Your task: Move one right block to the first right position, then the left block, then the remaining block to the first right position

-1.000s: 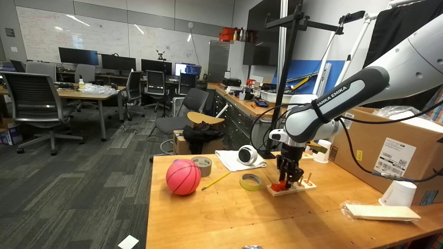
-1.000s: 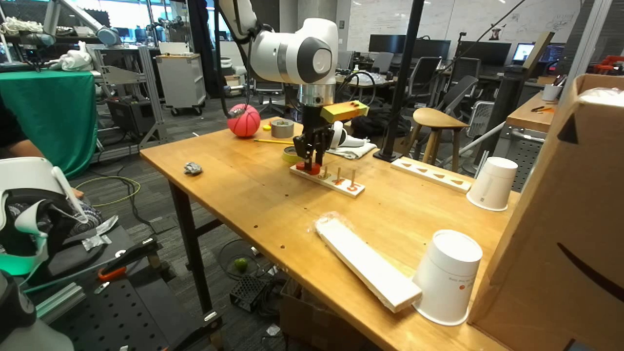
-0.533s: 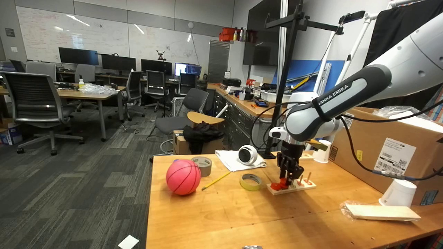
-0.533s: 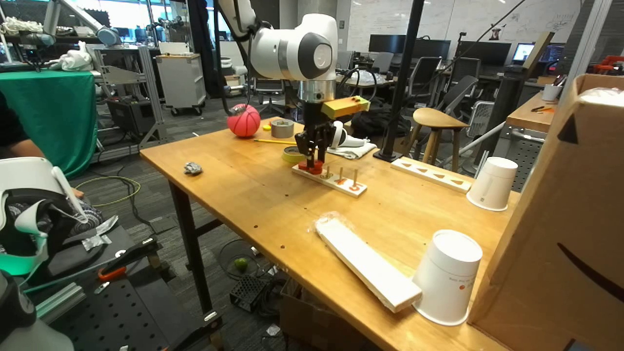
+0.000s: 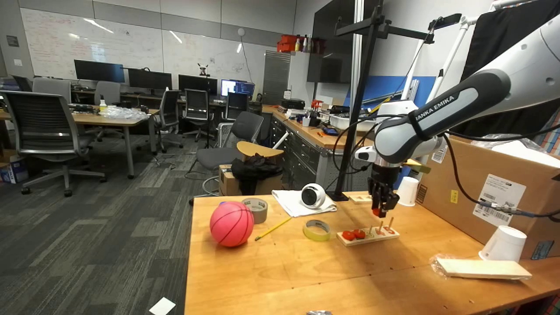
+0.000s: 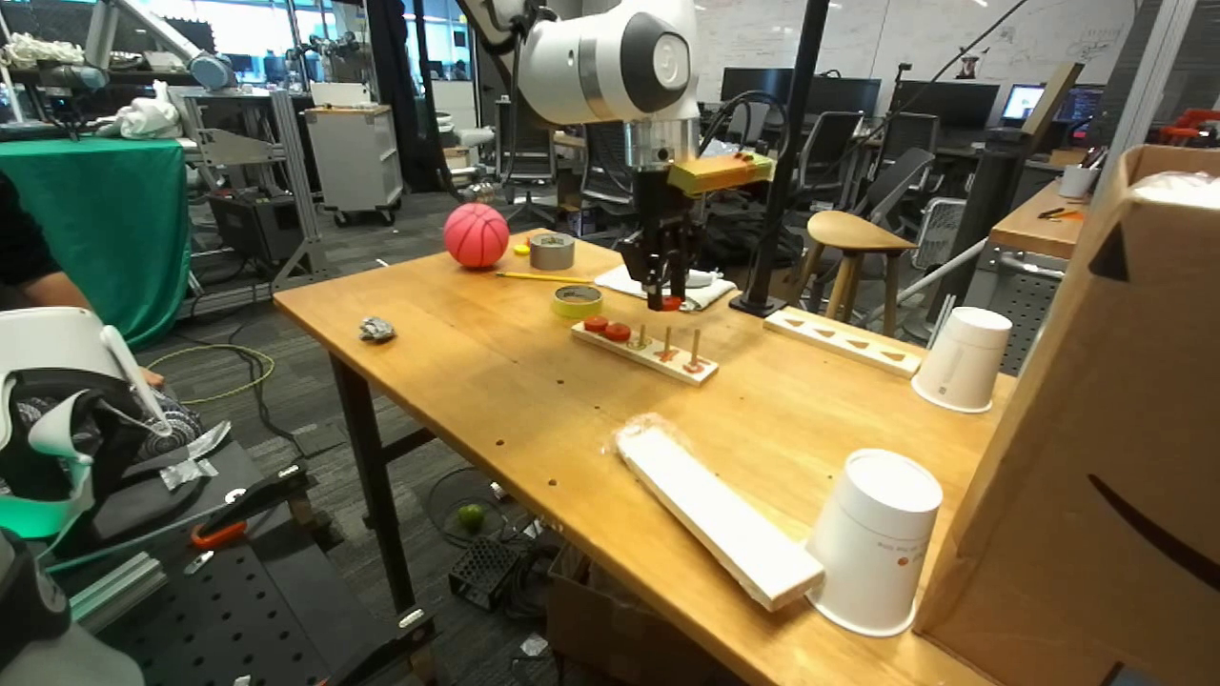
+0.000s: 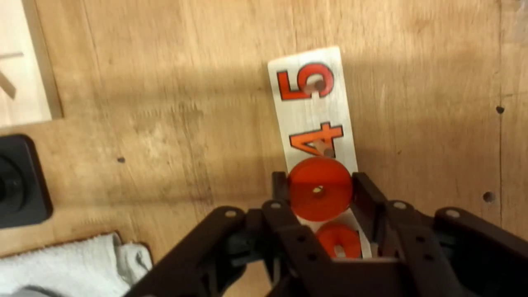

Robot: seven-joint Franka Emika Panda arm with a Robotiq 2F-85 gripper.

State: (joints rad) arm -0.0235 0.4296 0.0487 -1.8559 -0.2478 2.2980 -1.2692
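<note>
A flat wooden board with a row of pegs lies on the table, seen in both exterior views [image 5: 369,241] [image 6: 648,358]. Two red round blocks [image 6: 596,324] [image 6: 618,332] sit side by side at its left end. The three pegs to their right, such as the end peg [image 6: 696,346], are bare. My gripper [image 6: 667,301] is shut on another red block [image 7: 320,189], held flat above the board. In the wrist view its hole shows between the fingertips. Past it the board shows a printed 4 and 5 [image 7: 306,84]. One seated red block [image 7: 340,238] shows below; the other is hidden there.
A yellow tape roll [image 6: 577,302] lies left of the board. Behind stand a black pole [image 6: 758,303], a white cloth [image 5: 291,205] and a board with triangle cutouts [image 6: 841,341]. A wrapped white bar [image 6: 715,514] and white cups [image 6: 877,543] lie to the right.
My gripper has risen from the second place on the board with a red block in it. It has moved right in both exterior views. Two red blocks stay on the board.
</note>
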